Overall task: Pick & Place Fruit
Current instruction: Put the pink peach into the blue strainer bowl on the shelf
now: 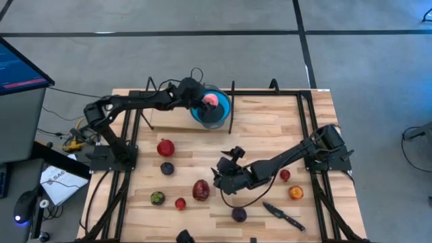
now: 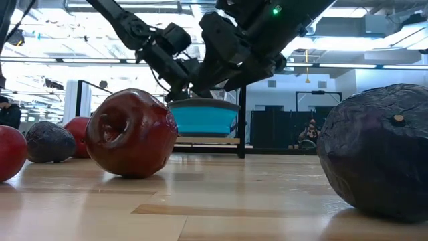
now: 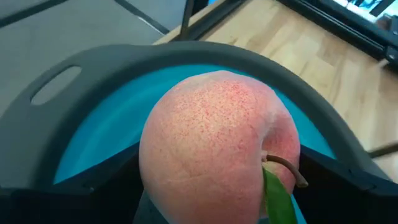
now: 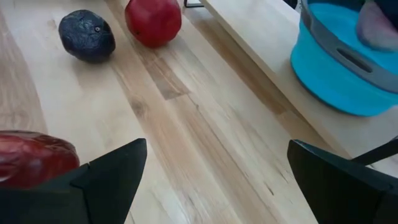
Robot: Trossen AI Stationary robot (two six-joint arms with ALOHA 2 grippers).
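In the high view, the left gripper (image 1: 208,102) sits at the upper middle of the frame, over the round blue bowl with a grey rim (image 1: 223,116), which stands on a pale wooden board (image 1: 172,120) along the far edge of the light butcher-block table (image 1: 270,128). Its jaws are clamped on a pink, red-speckled peach with a brown stem and green leaf (image 3: 214,149); the left wrist view shows that fruit filling the centre of the frame, held just above the bowl's blue inside wall.

The right gripper (image 1: 221,177) hangs at the lower middle of the high view, its jaws wide apart and holding nothing. Just to its left lies a glossy dark red, dimpled fruit (image 1: 200,190), which also shows at the lower left corner of the right wrist view.

The other fruit is spread over the table. A round red fruit (image 1: 165,147) and a dark purple one (image 1: 167,169) lie left of centre. A greenish-dark piece (image 1: 157,198) and a small red one (image 1: 180,203) sit at the lower left. A dark purple fruit (image 1: 239,214) lies at the bottom centre. At the right are a small red piece (image 1: 285,175) and an orange one (image 1: 295,193). A black-handled knife (image 1: 283,216) lies at the lower right, near the orange piece.
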